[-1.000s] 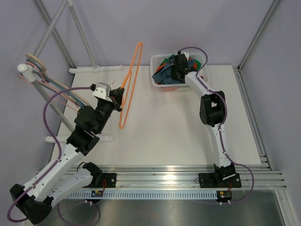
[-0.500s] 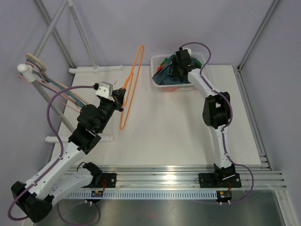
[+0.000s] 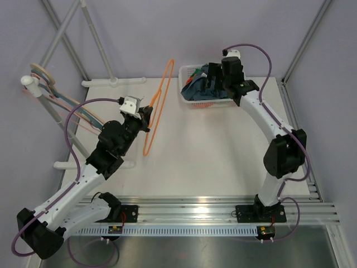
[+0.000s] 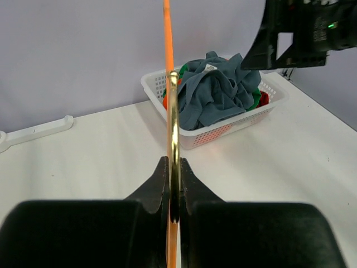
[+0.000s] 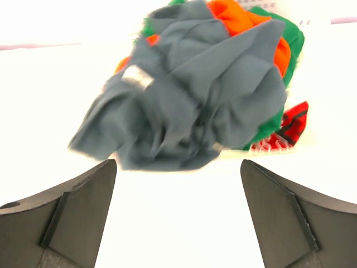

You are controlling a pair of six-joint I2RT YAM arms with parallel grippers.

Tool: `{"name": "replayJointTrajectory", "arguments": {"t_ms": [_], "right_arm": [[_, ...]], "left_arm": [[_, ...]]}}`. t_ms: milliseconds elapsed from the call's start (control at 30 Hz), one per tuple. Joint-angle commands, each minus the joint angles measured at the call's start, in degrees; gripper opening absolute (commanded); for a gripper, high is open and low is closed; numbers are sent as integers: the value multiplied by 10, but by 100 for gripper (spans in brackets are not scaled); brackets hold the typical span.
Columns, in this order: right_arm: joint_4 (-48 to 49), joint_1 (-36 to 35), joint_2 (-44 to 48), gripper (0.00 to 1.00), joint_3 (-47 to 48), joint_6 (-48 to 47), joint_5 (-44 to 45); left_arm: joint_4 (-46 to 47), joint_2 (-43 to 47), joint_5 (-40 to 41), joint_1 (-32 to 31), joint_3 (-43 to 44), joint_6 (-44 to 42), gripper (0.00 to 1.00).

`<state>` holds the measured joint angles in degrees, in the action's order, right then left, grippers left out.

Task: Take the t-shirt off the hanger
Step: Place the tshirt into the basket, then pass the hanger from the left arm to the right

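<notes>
A bare orange hanger (image 3: pixel 158 106) with a gold hook (image 4: pixel 173 128) stands on edge over the table's left half, and my left gripper (image 3: pixel 146 116) is shut on it at the hook end. The grey-blue t-shirt (image 3: pixel 196 88) lies crumpled on top of other clothes in the white basket (image 3: pixel 188 101) at the back. In the left wrist view the t-shirt (image 4: pixel 215 92) fills the basket (image 4: pixel 220 131). My right gripper (image 3: pixel 215 82) hovers over the basket, open, with nothing between its fingers. The right wrist view shows the t-shirt (image 5: pixel 189 95) lying free beyond the spread fingers (image 5: pixel 72 215).
Orange, green and red garments (image 5: pixel 254 33) lie under the t-shirt in the basket. A white rack with more hangers (image 3: pixel 47 89) stands at the left, its feet (image 3: pixel 111 81) on the table. A metal frame post (image 3: pixel 304 42) rises at the back right.
My right gripper has opened, let go of the t-shirt in the basket and drawn up and to the right. The left gripper has carried the hanger slightly right.
</notes>
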<state>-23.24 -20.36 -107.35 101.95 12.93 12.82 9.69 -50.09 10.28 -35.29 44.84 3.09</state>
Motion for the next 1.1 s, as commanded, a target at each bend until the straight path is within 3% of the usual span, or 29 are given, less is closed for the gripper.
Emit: {"name": "replayJointTrajectory", "arguments": {"t_ms": [0, 233, 433, 533, 733, 1067], "right_arm": [[79, -44, 107, 99, -79, -22, -7], [221, -136, 236, 99, -273, -62, -118], [333, -159, 268, 91, -349, -59, -283], [386, -194, 274, 91, -386, -62, -309], [478, -261, 261, 90, -410, -45, -307], [515, -358, 190, 79, -384, -58, -171]], "left_arm": [[31, -5, -2, -5, 30, 8, 0], [-2, -18, 11, -7, 56, 21, 0], [-6, -11, 34, -7, 59, 24, 0], [-4, -10, 68, -7, 59, 32, 0], [-6, -30, 107, -7, 66, 39, 0], [-1, -37, 120, -7, 65, 49, 0]]}}
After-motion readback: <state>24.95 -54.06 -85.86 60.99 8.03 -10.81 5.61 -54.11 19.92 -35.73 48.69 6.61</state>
